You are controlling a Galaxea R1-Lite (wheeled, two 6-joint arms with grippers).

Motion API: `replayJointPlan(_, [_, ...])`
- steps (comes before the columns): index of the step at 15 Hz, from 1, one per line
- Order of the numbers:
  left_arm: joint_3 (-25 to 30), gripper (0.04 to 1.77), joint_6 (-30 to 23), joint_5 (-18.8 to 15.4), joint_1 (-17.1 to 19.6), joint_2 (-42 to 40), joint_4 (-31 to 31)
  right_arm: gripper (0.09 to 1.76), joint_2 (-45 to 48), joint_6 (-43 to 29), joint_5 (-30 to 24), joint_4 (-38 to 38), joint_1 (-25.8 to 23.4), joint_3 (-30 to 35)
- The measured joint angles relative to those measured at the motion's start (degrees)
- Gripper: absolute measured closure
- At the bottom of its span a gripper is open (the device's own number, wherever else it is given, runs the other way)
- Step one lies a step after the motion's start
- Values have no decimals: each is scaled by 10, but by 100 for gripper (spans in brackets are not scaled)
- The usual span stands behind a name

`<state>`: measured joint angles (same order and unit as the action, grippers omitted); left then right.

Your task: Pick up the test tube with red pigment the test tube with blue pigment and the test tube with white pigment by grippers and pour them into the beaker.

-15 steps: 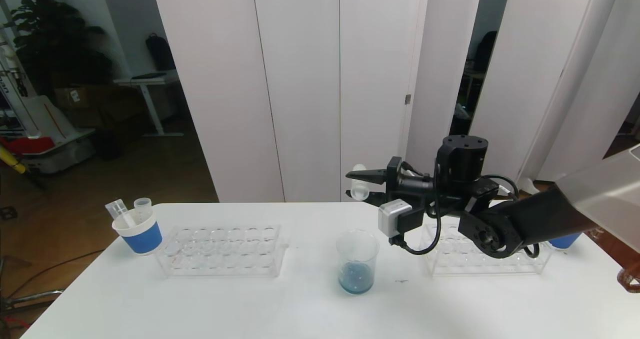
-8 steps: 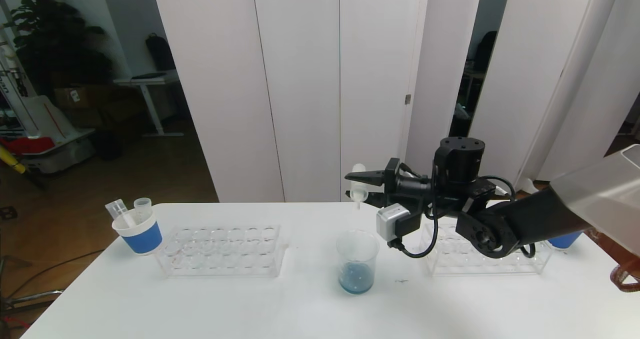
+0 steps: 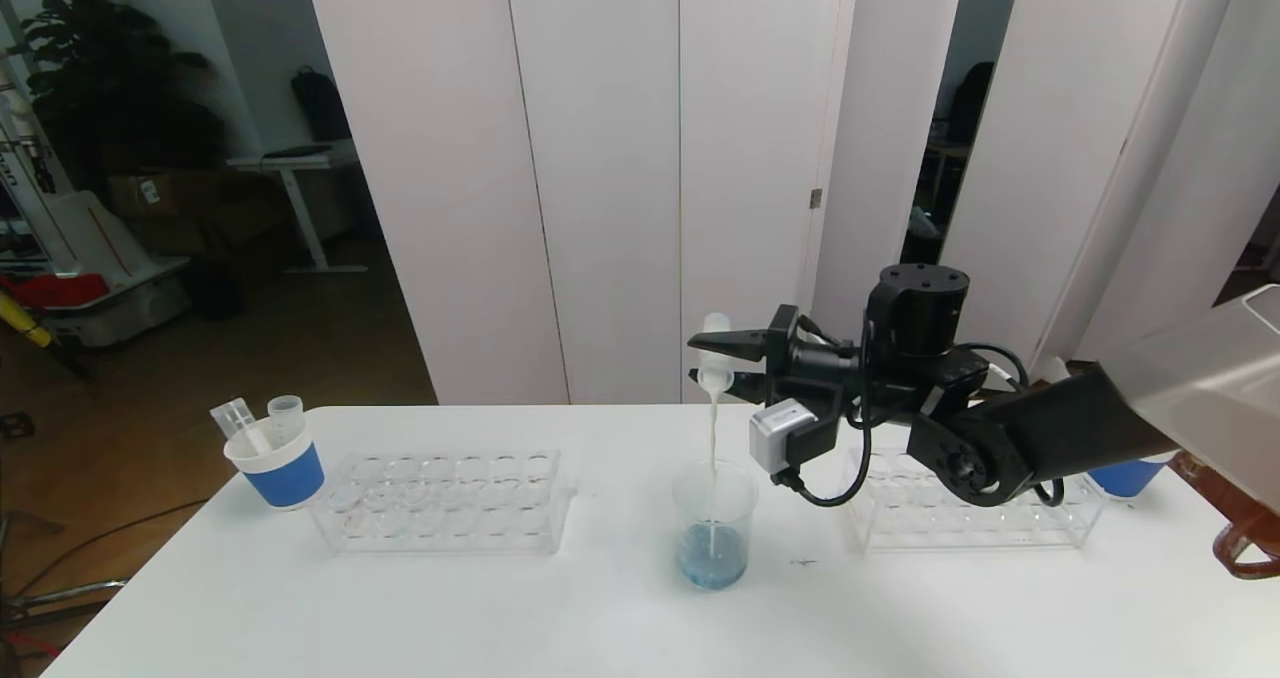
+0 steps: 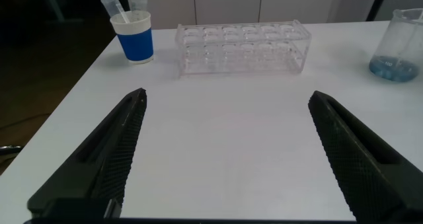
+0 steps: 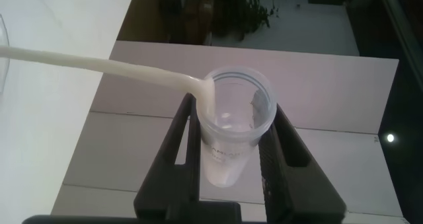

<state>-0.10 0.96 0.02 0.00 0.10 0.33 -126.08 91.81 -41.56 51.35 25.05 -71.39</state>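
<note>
Pouring step in hand: right gripper (image 3: 712, 370) is holding the test tube with white pigment (image 3: 714, 363) tipped mouth-down above the beaker (image 3: 714, 524), white stream falling into blue liquid; best done by keeping the mouth centred over the rim and tilting gently. Its fingers (image 5: 185, 141) are clamping the tube's sides. Left gripper (image 4: 228, 151) is hovering low over the table (image 3: 600, 618), fingers spread wide, holding nothing

white pigment stream (image 3: 713, 438) now reaches beaker (image 3: 714, 523) | tube tilt seemingly steeper
</note>
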Motion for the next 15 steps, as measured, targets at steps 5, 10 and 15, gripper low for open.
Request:
replayJointPlan(5, [0, 6, 0, 0, 0, 0, 0, 127, -1, 5, 7, 4, 3, -1])
replayJointPlan(10, [0, 6, 0, 0, 0, 0, 0, 127, 1, 31, 6, 7, 3, -1])
replayJointPlan(15, [0, 6, 0, 0, 0, 0, 0, 127, 4, 55, 6, 9, 4, -4])
